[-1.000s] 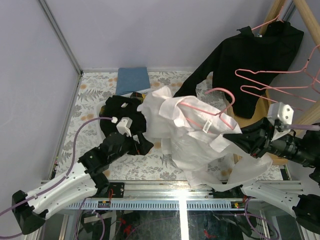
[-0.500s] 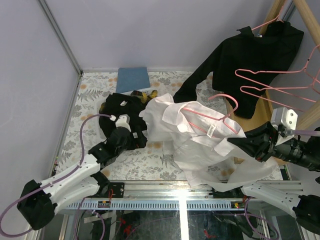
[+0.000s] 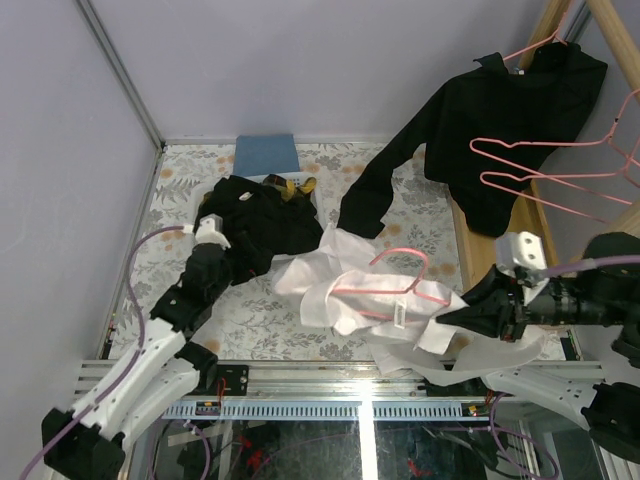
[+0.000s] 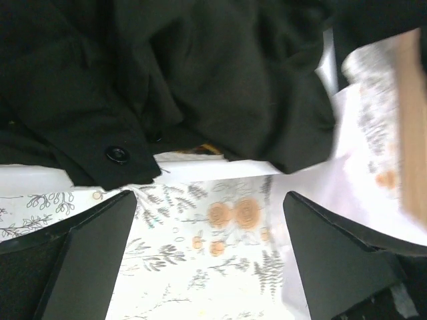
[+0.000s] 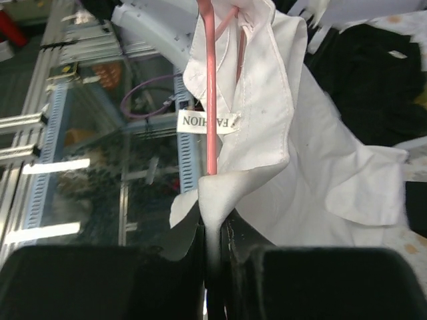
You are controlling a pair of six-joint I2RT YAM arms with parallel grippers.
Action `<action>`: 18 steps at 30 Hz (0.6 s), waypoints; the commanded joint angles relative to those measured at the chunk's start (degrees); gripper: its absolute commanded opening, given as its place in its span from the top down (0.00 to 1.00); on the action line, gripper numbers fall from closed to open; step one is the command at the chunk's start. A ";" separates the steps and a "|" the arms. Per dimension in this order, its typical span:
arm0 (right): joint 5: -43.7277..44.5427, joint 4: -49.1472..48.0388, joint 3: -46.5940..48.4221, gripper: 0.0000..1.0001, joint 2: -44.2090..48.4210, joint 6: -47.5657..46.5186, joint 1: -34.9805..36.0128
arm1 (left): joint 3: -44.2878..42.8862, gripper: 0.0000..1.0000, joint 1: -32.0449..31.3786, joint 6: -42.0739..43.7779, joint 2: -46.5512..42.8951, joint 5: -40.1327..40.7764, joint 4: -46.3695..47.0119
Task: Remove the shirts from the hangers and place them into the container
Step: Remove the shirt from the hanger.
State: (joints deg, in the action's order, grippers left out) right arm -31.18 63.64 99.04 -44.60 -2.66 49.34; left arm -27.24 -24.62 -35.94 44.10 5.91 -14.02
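Left gripper (image 4: 208,195): wide, empty
Right gripper (image 5: 215,243): pinching white shirt (image 3: 330,290) on pink hanger (image 3: 385,290)
Container (image 4: 30,180): black shirts (image 3: 255,225) heaped, upper left

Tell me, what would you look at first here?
The white shirt, crumpled at the near right, with a pink hanger in its collar and the right gripper pinching its edge. Next, the black shirt hanging high at the far right.

bright even light, soft shadows; glare on front rail (image 3: 365,400); left wrist view smeared at right
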 commanded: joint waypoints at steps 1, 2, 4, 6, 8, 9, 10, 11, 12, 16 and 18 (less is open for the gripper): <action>-14.01 -4.63 -3.92 1.00 -1.37 -2.51 -0.05 | -4.99 0.06 0.46 -2.70 -12.51 5.07 -7.52; -12.04 -5.58 -5.36 1.00 -1.50 -2.22 -0.08 | -6.43 0.05 0.45 -3.15 -16.37 6.22 -9.37; -4.48 -6.78 -8.34 1.00 -2.88 -1.10 -0.04 | -8.70 0.03 0.40 -4.09 -20.46 8.39 -12.80; 0.41 -9.03 -12.25 1.00 -5.45 -0.30 -0.06 | -10.88 0.03 0.38 -4.83 -25.00 10.61 -15.96; 0.97 -12.72 -16.84 1.00 -9.01 -0.23 -0.06 | -12.67 0.03 0.40 -5.91 -27.85 12.32 -19.13; 0.20 -15.80 -19.61 1.00 -10.33 0.32 -0.05 | -13.22 0.03 0.39 -5.94 -28.98 12.43 -19.73; -0.81 -18.91 -21.96 1.00 -11.85 1.09 -0.11 | -13.62 0.02 0.39 -5.16 -30.10 11.10 -19.22; -2.80 -23.80 -24.67 1.00 -13.14 1.88 -0.06 | -13.72 0.01 0.37 -4.21 -30.91 8.90 -18.19; -5.16 -27.93 -26.65 1.00 -14.47 2.62 -0.09 | -13.87 0.00 0.35 -2.94 -31.47 6.00 -16.58; -7.07 -39.83 -31.66 1.00 -19.42 6.61 -0.04 | -13.74 0.00 0.39 1.47 -30.83 -12.03 -8.73; -7.51 -43.39 -32.57 1.00 -21.82 8.22 -0.05 | -13.37 0.00 0.39 1.05 -29.73 -18.21 -5.87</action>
State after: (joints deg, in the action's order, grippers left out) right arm -35.14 36.40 66.63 -65.78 1.10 49.34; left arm -40.58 -24.58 -37.65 12.91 4.62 -27.42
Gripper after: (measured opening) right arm 0.125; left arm 0.996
